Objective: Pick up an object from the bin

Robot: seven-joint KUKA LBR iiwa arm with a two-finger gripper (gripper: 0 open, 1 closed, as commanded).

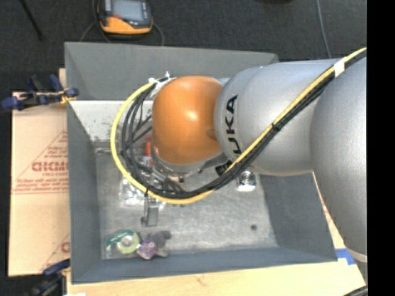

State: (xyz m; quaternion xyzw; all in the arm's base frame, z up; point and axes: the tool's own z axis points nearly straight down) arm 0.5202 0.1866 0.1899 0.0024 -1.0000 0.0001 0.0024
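As the arm (278, 122) leans into the grey bin (290, 227), we see its jaws hanging just up-view of a small purple lump (152, 248), apart from it. Whether they are released or clenched we cannot tell. A green ring (122, 242) lies just left of the lump, and clear plastic (131, 193) lies farther up-view.

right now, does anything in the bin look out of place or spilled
Nothing stands out. A greenish ring-like thing and a small purple thing lie side by side at the near wall of the bin, close to the pincer; nothing looks spilled or broken.
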